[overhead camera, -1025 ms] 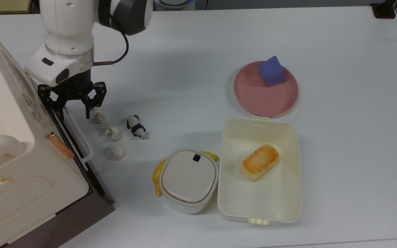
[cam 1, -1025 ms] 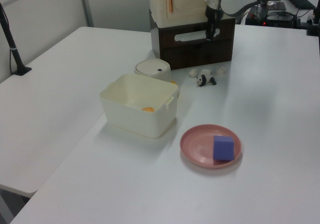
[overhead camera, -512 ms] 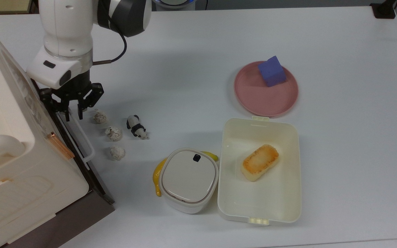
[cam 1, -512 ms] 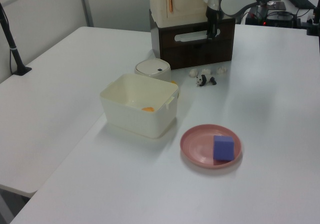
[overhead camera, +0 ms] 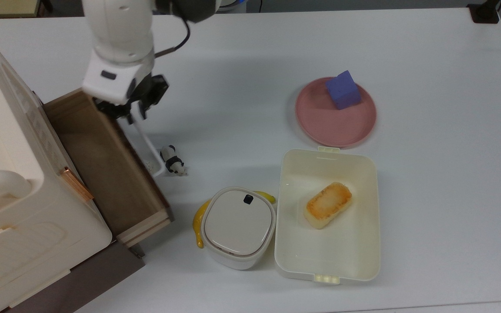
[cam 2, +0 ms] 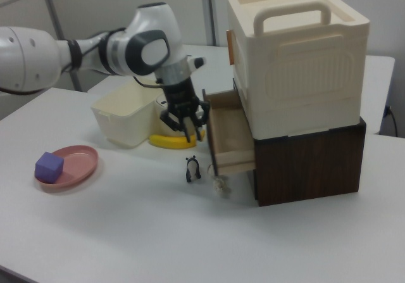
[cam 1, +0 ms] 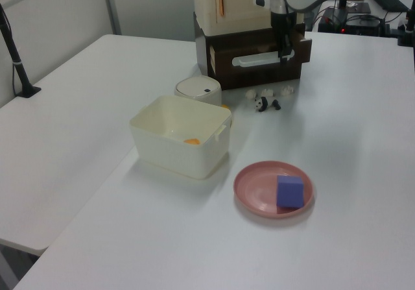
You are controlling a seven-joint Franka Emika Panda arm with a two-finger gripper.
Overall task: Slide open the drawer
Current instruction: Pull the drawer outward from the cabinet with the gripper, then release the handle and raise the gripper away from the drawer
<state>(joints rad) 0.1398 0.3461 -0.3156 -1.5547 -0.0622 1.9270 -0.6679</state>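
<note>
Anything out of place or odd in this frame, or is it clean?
One oddity: the drawer is pulled out over the spot beside the toy panda, and a crumpled white lump sits right under its front edge. A banana is wedged under the small lidded white container. Nothing spilled or damaged.

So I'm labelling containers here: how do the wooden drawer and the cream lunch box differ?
The drawer is light wood with a dark front panel and a white bar handle; the lunch box is cream plastic all over. The drawer sticks out of a dark cabinet, with the gripper at its handle; the lunch box stands free on the table. The drawer looks empty; the lunch box holds a toasted piece of food. Both are open-topped and rectangular.
</note>
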